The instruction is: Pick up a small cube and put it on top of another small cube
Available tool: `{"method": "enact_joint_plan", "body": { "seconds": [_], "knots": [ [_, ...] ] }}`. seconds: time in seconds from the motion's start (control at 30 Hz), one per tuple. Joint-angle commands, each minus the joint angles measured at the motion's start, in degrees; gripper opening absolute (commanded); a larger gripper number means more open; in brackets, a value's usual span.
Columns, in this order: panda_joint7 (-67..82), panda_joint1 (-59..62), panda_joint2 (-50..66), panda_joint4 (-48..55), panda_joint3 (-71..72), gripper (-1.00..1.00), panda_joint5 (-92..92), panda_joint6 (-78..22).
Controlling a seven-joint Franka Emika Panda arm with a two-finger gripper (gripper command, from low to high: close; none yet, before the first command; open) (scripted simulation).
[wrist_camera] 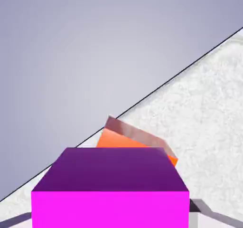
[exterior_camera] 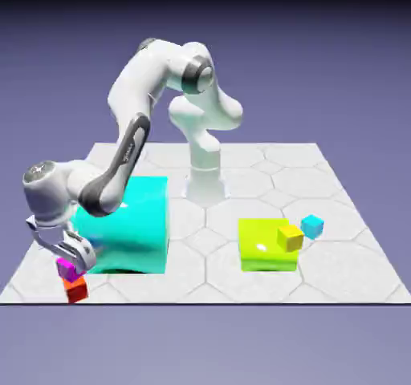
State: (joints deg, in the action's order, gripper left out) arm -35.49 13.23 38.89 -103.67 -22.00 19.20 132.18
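One magenta cube point(wrist_camera: 110, 194) is gripped by the gripper point(exterior_camera: 71, 261); one orange-red cube point(exterior_camera: 77, 289) is seen directly below it.

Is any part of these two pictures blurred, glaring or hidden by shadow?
Exterior view: sharp and evenly lit; the lime block has a pale glare spot on top, and the backdrop darkens toward the top. Hand view: the magenta cube fills the bottom, its top face darker than its bright front; the orange cube behind it shows a washed-out upper face.
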Motion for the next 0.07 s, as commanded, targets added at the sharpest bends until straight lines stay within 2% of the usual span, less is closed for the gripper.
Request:
{"method": "enact_joint_plan", "body": {
  "seconds": [0.0, 0.03],
  "knots": [
    [0.0, 0.0, 0.0, 0.0, 0.0, 1.00, 0.0, 0.0],
    [-0.6, -0.5, -2.1, 0.4, -0.8, 1.00, -1.0, -2.4]
  ]
}}
